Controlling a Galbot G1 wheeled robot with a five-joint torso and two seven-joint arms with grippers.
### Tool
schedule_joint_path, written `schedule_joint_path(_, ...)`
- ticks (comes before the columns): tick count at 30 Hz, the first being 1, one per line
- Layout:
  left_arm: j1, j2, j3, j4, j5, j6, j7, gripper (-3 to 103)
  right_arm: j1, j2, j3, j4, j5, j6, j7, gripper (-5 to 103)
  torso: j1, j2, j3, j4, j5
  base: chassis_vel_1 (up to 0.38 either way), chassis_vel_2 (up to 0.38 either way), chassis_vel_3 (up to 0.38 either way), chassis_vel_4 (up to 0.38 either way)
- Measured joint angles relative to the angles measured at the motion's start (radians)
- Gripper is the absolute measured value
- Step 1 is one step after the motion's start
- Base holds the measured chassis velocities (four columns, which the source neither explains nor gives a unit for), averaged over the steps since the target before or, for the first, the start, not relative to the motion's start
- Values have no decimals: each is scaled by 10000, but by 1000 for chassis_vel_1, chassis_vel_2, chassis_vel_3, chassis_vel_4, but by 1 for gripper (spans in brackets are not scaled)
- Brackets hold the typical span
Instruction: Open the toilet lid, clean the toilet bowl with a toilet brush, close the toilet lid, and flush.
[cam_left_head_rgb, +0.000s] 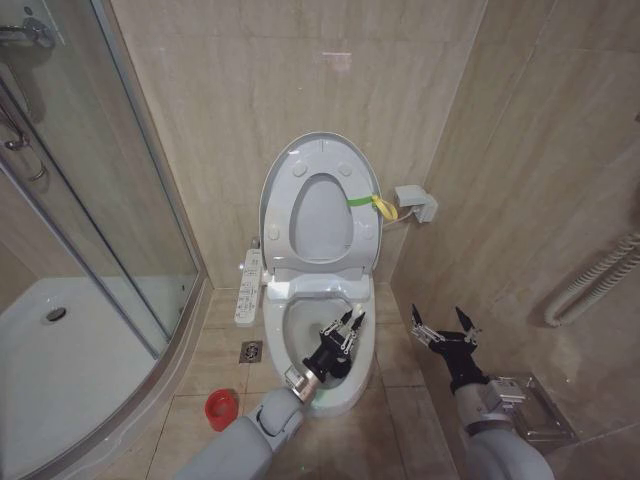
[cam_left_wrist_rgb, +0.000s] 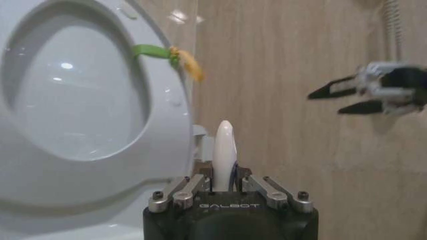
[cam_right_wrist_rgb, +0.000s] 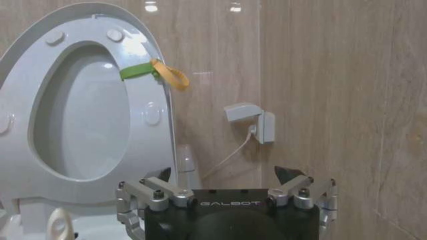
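The toilet lid (cam_left_head_rgb: 320, 225) stands raised against the wall, with the seat ring (cam_left_head_rgb: 283, 215) up in front of it and a green-yellow band (cam_left_head_rgb: 365, 202) at its side. Below it the toilet bowl (cam_left_head_rgb: 296, 322) lies uncovered. My left gripper (cam_left_head_rgb: 346, 329) is held above the bowl, shut on the pale handle of the toilet brush (cam_left_wrist_rgb: 224, 147), whose tip pokes out past the fingers; the bristle head is hidden. A red holder cup (cam_left_head_rgb: 221, 408) sits on the floor left of the toilet. My right gripper (cam_left_head_rgb: 444, 322) hovers open and empty to the right of the bowl.
A glass shower screen (cam_left_head_rgb: 90, 200) and curved white tray (cam_left_head_rgb: 70, 340) take up the left. A control panel (cam_left_head_rgb: 248, 285) hangs beside the toilet, a floor drain (cam_left_head_rgb: 250, 351) below it. A wall socket (cam_left_head_rgb: 415, 203), a hose (cam_left_head_rgb: 590, 280) and a metal plate (cam_left_head_rgb: 530, 405) are on the right.
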Motion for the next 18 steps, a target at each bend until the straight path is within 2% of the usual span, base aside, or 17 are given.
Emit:
schedule_joint_path(2,-139,-35,-141,561,-11,-175,77,21,0,0,0,0,0,0,0,100,0,0,0,-2,0,0,0,0,0)
schedule_joint_path(5,-195,-15,-234,725,-20,-240,95,21,1,0,0,0,0,0,0,100,1,0,1,-1,0,0,0,0,0)
schedule_joint_path(14,34,57,64,-834,56,-102,-9,21,0,0,0,1,0,0,0,100,0,0,0,-3,1,0,0,0,0)
schedule_joint_path(18,72,9,190,-734,92,-152,242,21,0,0,0,1,0,0,0,100,0,0,-1,-3,2,0,0,0,0)
